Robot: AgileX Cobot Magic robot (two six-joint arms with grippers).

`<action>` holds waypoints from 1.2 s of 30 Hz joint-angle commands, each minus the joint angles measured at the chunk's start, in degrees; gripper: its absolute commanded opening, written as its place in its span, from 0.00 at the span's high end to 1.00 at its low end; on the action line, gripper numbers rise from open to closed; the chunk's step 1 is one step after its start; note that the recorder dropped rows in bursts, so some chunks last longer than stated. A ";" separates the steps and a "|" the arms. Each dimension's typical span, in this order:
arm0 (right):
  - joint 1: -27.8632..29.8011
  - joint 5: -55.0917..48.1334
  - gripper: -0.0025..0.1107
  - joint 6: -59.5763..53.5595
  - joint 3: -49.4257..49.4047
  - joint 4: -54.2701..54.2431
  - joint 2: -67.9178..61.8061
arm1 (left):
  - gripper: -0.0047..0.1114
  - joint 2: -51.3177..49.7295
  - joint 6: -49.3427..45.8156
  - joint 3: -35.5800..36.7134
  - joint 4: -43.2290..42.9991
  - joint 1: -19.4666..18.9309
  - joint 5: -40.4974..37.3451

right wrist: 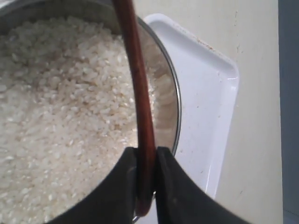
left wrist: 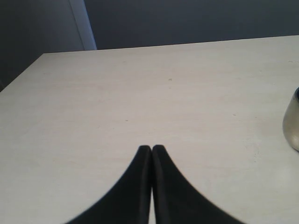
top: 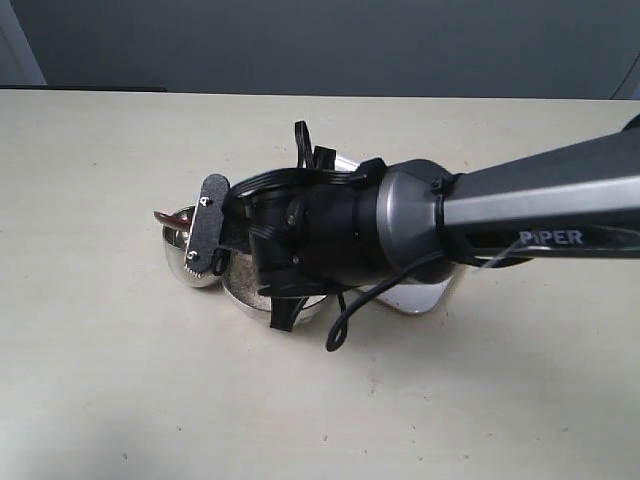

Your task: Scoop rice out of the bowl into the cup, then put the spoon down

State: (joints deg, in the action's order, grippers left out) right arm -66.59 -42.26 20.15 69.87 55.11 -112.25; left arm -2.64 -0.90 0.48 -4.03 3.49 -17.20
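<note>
Exterior view: the right gripper (top: 203,232) is shown at the end of a dark arm (top: 420,225) that covers much of the bowl (top: 250,300). The cup (top: 180,255) is placed on the bench (top: 100,380) just beside the bowl. The white tray (top: 420,297) is seen at the bowl's opposite side. The head of the spoon (top: 172,215) is held above the cup's mouth, beyond the bowl's rim. A patch of rice (top: 243,268) is visible in the bowl under the gripper.

Left wrist view: the left gripper (left wrist: 152,149) is held above bare bench (left wrist: 140,84), and its jaws are pressed together tip to tip.

Right wrist view: the jaws of the right gripper (right wrist: 145,179) are clamped narrowly on the thin handle of the spoon (right wrist: 138,84), which is carried across the bowl's rim (right wrist: 174,93). The bowl is filled with rice (right wrist: 60,116). The tray (right wrist: 208,93) is touched or overlapped by the bowl's edge, with the bench (right wrist: 252,70) beyond it.
</note>
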 commanded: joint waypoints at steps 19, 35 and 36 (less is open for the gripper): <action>0.27 -1.30 0.99 -5.04 3.01 -12.98 0.77 | 0.96 -0.06 0.36 -0.48 0.04 0.10 0.68; 1.96 -2.95 0.99 -8.78 4.78 -21.68 1.31 | 0.96 -0.06 0.36 -0.48 0.04 0.10 0.68; 1.96 -3.05 0.99 -10.06 4.78 -22.91 1.31 | 0.96 -0.06 0.36 -0.48 0.04 0.10 0.68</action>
State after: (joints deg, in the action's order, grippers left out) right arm -64.91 -44.87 12.60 74.25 34.43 -111.58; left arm -2.64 -0.90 0.48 -4.03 3.49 -17.20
